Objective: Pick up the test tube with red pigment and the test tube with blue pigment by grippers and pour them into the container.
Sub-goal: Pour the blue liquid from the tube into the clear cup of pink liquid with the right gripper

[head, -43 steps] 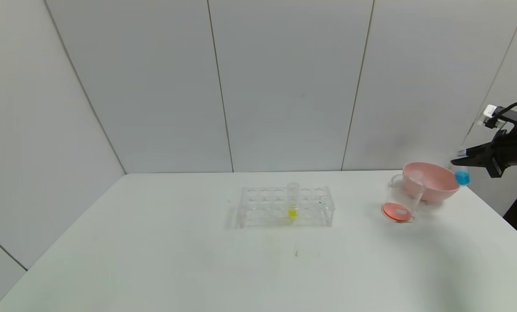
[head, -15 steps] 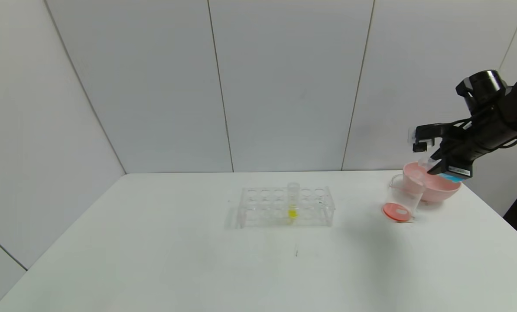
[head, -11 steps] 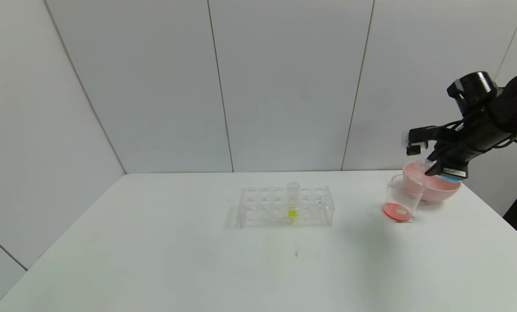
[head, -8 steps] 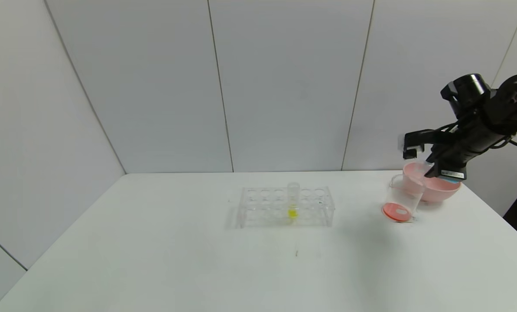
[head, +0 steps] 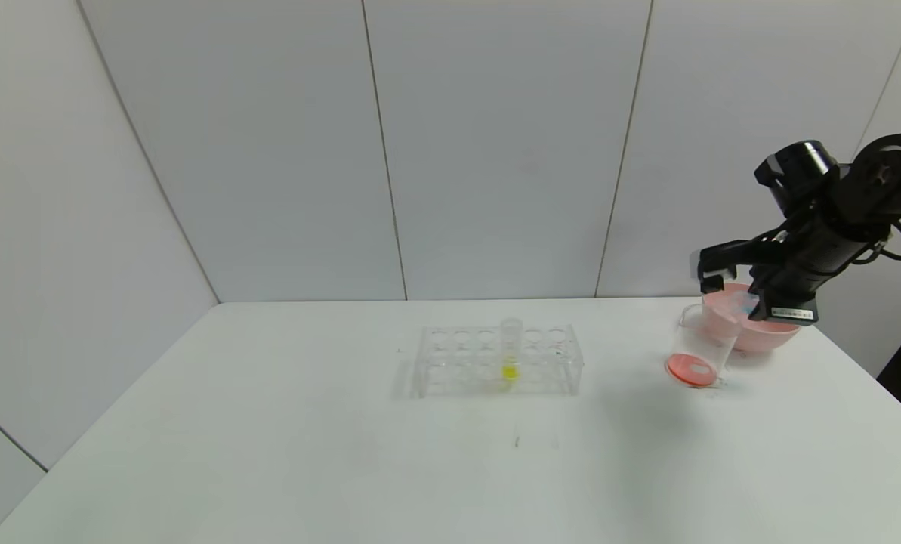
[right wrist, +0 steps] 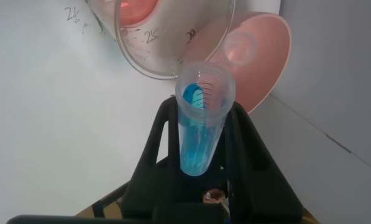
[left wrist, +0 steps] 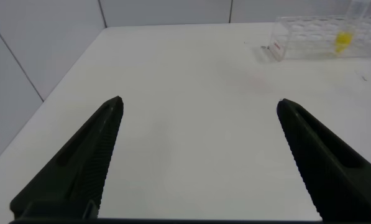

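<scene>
Leftward now, right hand (head: pixel 748 301) clenches tilted clear blue-pigment tube (right wrist: pixel 201 121) over see-through beaker (head: pixel 701 349).

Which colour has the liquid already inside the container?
Orange-red, at the base of the container; head view shows it best.

We see bare table (head: pixel 269 453) across the frame's lower left, while the rack (head: pixel 495 361), container (head: pixel 703 344) and pink bowl (head: pixel 760 332) crowd centre and right.

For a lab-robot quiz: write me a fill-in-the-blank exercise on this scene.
1. The right gripper holds a clear test tube of ____ liquid.
2. The clear beaker already holds ____ liquid.
3. Behind the beaker stands a ____ bowl.
4. The clear rack holds one tube of ____ liquid.

Missing words: blue; red; pink; yellow
</scene>
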